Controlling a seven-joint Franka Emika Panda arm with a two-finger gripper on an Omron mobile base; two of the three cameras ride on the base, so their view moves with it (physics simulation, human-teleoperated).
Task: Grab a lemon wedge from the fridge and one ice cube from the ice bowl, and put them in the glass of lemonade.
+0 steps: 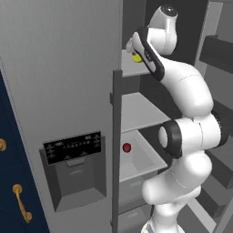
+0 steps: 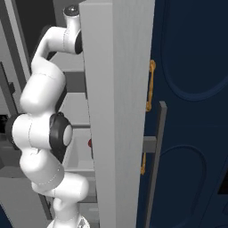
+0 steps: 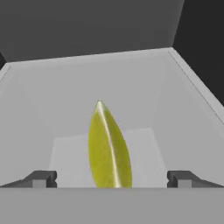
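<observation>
Reaching into the open fridge (image 1: 68, 68), we have the arm stretched up to an upper shelf (image 1: 132, 68), so we judge this as the first pick, not yet made. Nothing is held: the lemon wedge (image 3: 109, 148) lies loose on the grey shelf floor. The ice cube, ice bowl and glass of lemonade are all left to do, so the task looks barely started.

Fingers (image 3: 111, 179): spread wide apart, nothing between the pads. In the hand view the two dark tips (image 3: 41, 178) sit at the bottom left and right, and the wedge stands between them, roughly centred, its pointed end aimed away from the hand. Its near end runs down to the bottom of the picture, so we cannot tell whether the tips already flank it or stop just short. No contact visible on either side; clear gaps both ways.

From the left base view a bit of yellow wedge (image 1: 136, 58) peeks out just beside the hand on that upper shelf. A small red fruit (image 1: 126, 147) sits in the lower drawer (image 1: 145, 159), well apart, not ours.

Next call, as we judge it: ease forward a little, then close.
</observation>
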